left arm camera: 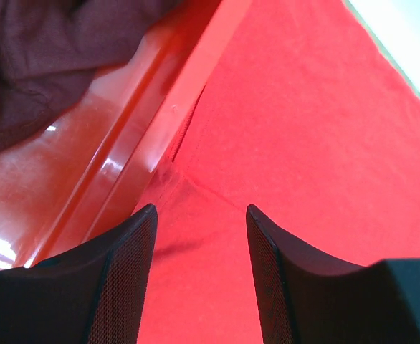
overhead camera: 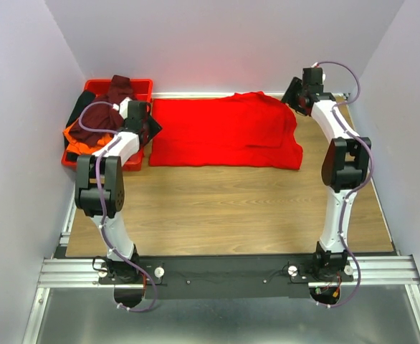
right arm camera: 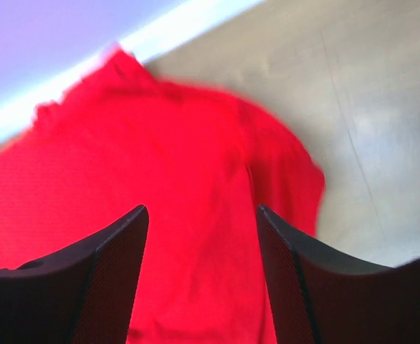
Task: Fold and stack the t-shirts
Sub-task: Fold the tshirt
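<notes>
A bright red t-shirt (overhead camera: 224, 132) lies spread flat along the back of the table. My left gripper (overhead camera: 148, 123) hangs open just above its left edge, beside the red tray (overhead camera: 135, 162). In the left wrist view the left gripper (left arm camera: 200, 215) has only red t-shirt cloth (left arm camera: 303, 129) beneath the gap. My right gripper (overhead camera: 296, 94) hovers over the shirt's far right corner. In the right wrist view the right gripper (right arm camera: 201, 215) is open above the red t-shirt (right arm camera: 160, 143), holding nothing. Maroon (overhead camera: 117, 92), orange (overhead camera: 77, 136) and black (overhead camera: 81, 105) t-shirts are heaped in the tray.
The tray's glossy wall (left arm camera: 124, 143) runs right beside my left fingers, with maroon cloth (left arm camera: 38, 57) inside it. Bare wooden table (overhead camera: 231, 208) stretches from the shirt to the arm bases. White walls close in at the back and both sides.
</notes>
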Motion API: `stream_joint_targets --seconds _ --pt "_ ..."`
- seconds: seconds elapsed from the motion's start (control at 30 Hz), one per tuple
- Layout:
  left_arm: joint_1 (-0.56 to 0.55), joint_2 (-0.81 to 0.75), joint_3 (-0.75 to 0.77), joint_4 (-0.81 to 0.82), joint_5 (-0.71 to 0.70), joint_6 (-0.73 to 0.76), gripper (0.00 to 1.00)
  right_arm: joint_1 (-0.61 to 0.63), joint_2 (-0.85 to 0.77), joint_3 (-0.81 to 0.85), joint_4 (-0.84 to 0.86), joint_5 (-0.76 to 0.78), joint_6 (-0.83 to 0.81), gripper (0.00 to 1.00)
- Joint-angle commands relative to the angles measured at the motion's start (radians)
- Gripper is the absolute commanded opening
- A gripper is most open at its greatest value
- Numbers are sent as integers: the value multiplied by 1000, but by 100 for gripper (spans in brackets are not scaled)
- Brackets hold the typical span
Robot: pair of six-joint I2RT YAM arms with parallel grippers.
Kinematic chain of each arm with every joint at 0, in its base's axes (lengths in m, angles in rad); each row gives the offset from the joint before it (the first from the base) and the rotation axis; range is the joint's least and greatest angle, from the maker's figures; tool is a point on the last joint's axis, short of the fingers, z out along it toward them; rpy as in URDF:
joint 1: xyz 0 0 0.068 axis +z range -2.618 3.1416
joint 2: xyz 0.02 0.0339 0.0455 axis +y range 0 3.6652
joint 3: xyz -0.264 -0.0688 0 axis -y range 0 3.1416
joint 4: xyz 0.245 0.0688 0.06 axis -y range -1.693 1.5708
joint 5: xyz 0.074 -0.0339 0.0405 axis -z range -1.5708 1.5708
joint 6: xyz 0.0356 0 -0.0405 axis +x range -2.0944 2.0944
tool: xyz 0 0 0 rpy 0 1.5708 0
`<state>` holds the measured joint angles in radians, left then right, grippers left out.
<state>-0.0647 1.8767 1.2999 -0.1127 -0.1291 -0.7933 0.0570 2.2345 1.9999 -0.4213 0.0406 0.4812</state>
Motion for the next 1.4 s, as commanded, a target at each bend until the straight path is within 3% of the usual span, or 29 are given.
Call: stream_joint_targets --seconds 0.0,0.07,0.2,0.27,0.53,0.73,1.3,1.37 --pt "-1 -126 -91 -11 -15 -10 61 -3 -137 -143 -1 -34 14 66" --pt "-7 -168 -128 -30 -43 -36 58 10 -203 -273 7 -74 26 55" --pt "-32 -235 -259 -30 -75 -84 55 61 -253 -441 50 -45 30 55" --pt "-53 -270 -296 -18 -75 -92 55 78 -250 -480 79 -45 37 48" --pt "-84 -378 -415 10 -58 -81 54 89 -211 -543 95 34 66 46" --pt "-84 -445 -418 1 -63 -54 54 89 -204 -564 102 67 85 41" --pt "-84 -435 -413 -1 -66 -41 54 93 -171 -563 113 62 102 41" --pt "-84 -435 -412 -2 -66 -43 54 95 -171 -559 115 56 103 28"
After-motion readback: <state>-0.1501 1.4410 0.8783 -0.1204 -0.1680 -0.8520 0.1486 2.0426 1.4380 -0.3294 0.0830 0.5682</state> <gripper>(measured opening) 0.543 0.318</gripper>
